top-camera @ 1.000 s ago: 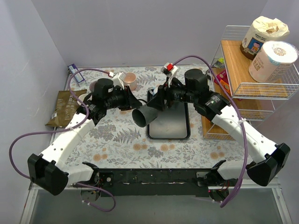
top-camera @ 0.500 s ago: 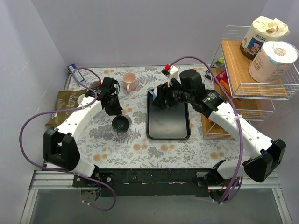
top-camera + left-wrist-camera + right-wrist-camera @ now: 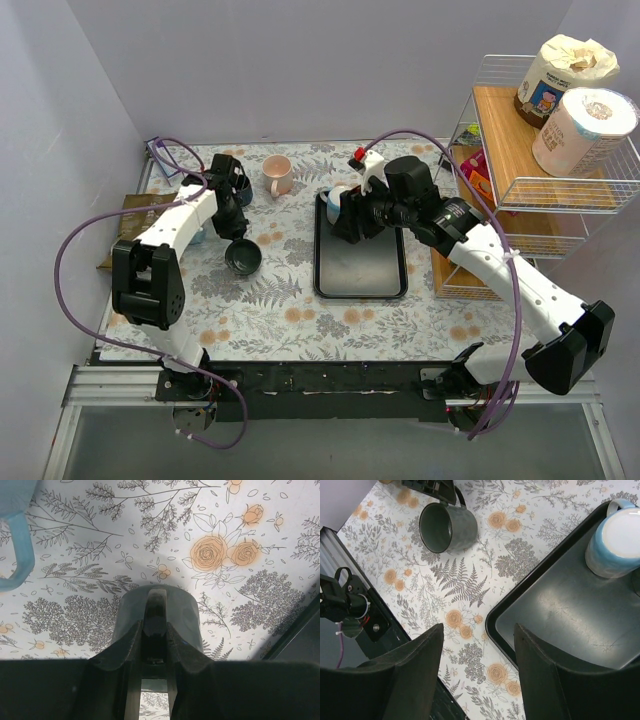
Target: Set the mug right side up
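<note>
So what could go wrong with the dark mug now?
The left tool is shut on the handle of the dark green round mug. If it lets go before the mug sits flat, the mug might tip. A light blue mug handle is close by, so the arm could bump it when pulling away.

Tabletop point(image 3: 300, 310) is covered with a white cloth printed with grey ferns and orange roses. Plain pale lavender walls point(image 3: 300, 70) are seen behind and at left. A wire rack point(image 3: 560, 207) with a wooden shelf point(image 3: 500, 140) is set at the right edge. Lighting is even, shadows soft.
</note>
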Available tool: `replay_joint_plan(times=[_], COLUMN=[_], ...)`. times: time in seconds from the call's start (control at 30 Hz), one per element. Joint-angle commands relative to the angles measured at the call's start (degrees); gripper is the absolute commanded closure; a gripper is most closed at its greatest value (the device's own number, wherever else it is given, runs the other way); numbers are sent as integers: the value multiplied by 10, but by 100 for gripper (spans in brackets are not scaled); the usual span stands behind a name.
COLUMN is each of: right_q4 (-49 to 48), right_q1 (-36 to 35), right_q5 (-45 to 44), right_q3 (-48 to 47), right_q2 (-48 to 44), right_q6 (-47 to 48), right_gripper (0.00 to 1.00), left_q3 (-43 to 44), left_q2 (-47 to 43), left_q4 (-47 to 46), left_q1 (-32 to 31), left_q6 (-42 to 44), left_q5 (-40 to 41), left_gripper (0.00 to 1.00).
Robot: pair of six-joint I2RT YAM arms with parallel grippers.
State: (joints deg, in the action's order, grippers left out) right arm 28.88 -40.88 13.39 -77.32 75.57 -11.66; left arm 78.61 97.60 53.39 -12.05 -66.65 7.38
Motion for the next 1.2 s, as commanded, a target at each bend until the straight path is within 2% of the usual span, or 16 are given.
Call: replay_joint_plan(times=[0.0,0.1,0.23,0.43,0.53,0.57,0.6,0.73,0.77,0.9,1.07,1.17], right_q4=[-4,-2,-1,25,28,27,27,24,23,21,20,20], right_q1=[2,2,2,2,2,2,2,2,3,3,3,3], right_q5=[-2,4,8,1,1,1,1,4,4,3,14,21], right_q3=[8,10,13,-8,-11,-11,-11,-15,-16,-17,-20,-23], right_q2=[-22,-21,-17,2,5,5,6,12,15,19,29,35], right_q6=[-1,-1,3,23,26,29,29,30,30,33,33,30], right_gripper=[35,35,35,36,36,36,36,36,36,36,37,37], left_q3=[35,49,68,103,121,124,124,120,106,46,20,17], left_q2=[6,26,58,94,115,117,123,129,125,88,68,65], left_q4=[1,3,3,-3,2,2,3,13,12,-17,-26,-26], left_q1=[12,18,22,23,24,24,24,24,24,26,38,43], left_q6=[14,19,21,21,28,31,34,64,103,157,180,186], left_q5=[19,22,19,15,15,15,17,32,19,10,11,39], left_gripper=[100,100,88,85,91,99,100,100,100,100,100,100])
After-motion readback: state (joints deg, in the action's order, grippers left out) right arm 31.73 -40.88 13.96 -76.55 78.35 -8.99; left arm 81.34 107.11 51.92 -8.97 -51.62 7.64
